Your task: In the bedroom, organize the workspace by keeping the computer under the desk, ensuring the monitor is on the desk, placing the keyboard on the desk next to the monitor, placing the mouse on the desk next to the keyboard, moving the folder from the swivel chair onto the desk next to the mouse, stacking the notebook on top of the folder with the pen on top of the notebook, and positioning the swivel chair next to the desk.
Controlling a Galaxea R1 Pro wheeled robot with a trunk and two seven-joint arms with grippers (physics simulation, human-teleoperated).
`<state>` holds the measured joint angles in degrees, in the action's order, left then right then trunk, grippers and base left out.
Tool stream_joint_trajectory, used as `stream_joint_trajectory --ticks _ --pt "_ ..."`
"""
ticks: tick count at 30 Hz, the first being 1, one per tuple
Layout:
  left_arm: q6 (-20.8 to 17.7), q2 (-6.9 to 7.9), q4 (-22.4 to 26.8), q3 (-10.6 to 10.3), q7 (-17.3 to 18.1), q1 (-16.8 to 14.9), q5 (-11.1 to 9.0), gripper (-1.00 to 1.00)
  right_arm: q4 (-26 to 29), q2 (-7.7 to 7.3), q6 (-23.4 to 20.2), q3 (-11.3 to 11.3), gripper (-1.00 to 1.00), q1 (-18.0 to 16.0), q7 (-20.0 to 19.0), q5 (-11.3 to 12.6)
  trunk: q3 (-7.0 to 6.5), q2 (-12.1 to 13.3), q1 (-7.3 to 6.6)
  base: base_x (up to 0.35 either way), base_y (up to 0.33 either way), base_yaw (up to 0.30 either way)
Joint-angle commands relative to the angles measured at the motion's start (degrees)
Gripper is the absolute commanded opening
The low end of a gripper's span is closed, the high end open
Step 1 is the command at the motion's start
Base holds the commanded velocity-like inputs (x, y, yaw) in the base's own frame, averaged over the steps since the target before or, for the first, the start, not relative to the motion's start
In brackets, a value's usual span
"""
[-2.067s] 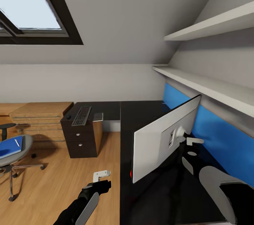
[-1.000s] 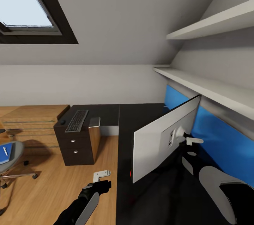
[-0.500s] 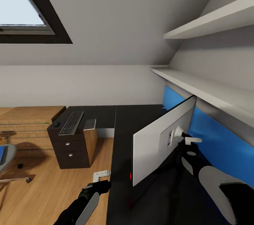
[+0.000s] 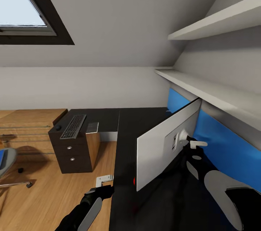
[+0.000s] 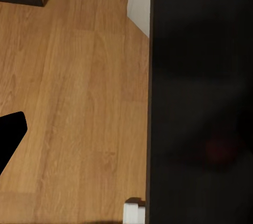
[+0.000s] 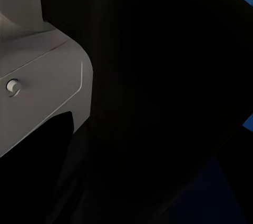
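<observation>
Monitor [image 4: 165, 147] above black desk [image 4: 139, 129], grey back to camera, tilted, red dot at lower corner

Right gripper [image 4: 193, 143] at mount on monitor's back; closure hidden, cannot tell

Left gripper [image 4: 104, 179] over wooden floor [image 4: 47, 194] beside desk edge, holding nothing; finger gap unclear

Keyboard [image 4: 73, 126] flat on drawer unit [image 4: 74, 151] at far desk wing

Swivel chair [image 4: 9, 166] at left edge, blue folder [image 4: 3, 158] on seat

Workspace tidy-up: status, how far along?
Looks done: keyboard lies on the desk, above the drawer unit. In hand: right tool is at the back of the monitor, which stands over the desk. Left: blue folder sits on the swivel chair, apart from the desk.
</observation>
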<state>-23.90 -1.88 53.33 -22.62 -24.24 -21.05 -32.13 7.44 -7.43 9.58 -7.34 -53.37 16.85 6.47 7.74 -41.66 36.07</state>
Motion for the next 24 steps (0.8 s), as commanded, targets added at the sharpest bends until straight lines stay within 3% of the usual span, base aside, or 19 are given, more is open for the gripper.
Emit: stream_joint_trajectory --ticks 1,24 --pt "-0.1 0.03 0.1 -0.1 -0.5 0.0 -0.6 1.0 -0.1 -0.04 0.4 0.2 -1.0 -0.1 1.9 0.9 0.1 -0.1 0.02 0.0 0.0 0.0" --pt "-0.1 0.05 0.1 -0.1 -0.6 0.0 -0.6 1.0 -0.1 0.05 0.4 0.2 -1.0 -0.1 1.9 0.9 0.1 -0.1 0.02 0.0 0.032 0.0"
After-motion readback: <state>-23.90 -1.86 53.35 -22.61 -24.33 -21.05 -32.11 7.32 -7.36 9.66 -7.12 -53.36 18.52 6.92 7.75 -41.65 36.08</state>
